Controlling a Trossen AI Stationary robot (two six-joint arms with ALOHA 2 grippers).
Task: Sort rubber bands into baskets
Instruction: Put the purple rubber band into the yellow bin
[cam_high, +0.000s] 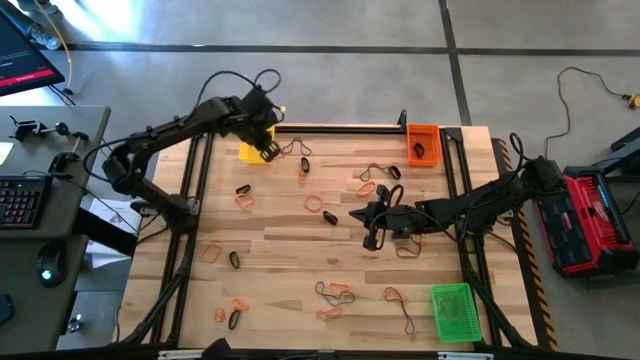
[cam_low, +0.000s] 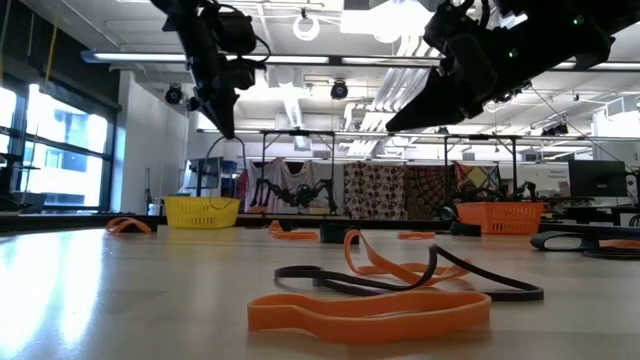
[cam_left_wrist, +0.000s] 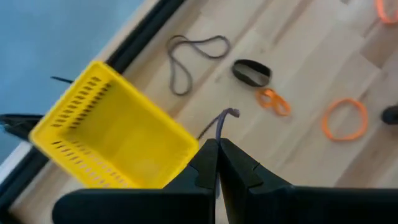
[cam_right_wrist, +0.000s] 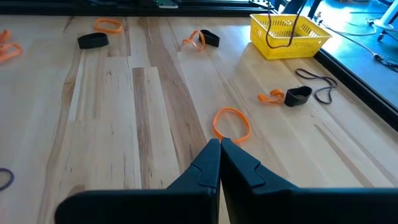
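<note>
The left tool (cam_high: 268, 150) was held above the yellow basket (cam_high: 252, 152) at the far left of the bench (cam_high: 280, 250), its fingers (cam_left_wrist: 208, 163) pressed together on a thin olive-tan band (cam_left_wrist: 224, 121) that dangled from the tips. In the right wrist view the same band (cam_right_wrist: 278, 31) was seen hanging as a loop over that basket (cam_right_wrist: 289, 34).

The right tool (cam_high: 372, 240) was held above the middle of the bench, fingers (cam_right_wrist: 219, 163) fully closed with nothing between them; an orange band (cam_right_wrist: 231, 122) lay on the wood just ahead of the tips.

The orange basket (cam_high: 424, 144) was placed at the far right edge, and the green basket (cam_high: 452, 311) at the near right corner. Orange, black and olive-tan rubber bands (cam_high: 322, 203) were scattered singly and in small tangles across the wood, some near the yellow basket, others along the near edge.
</note>
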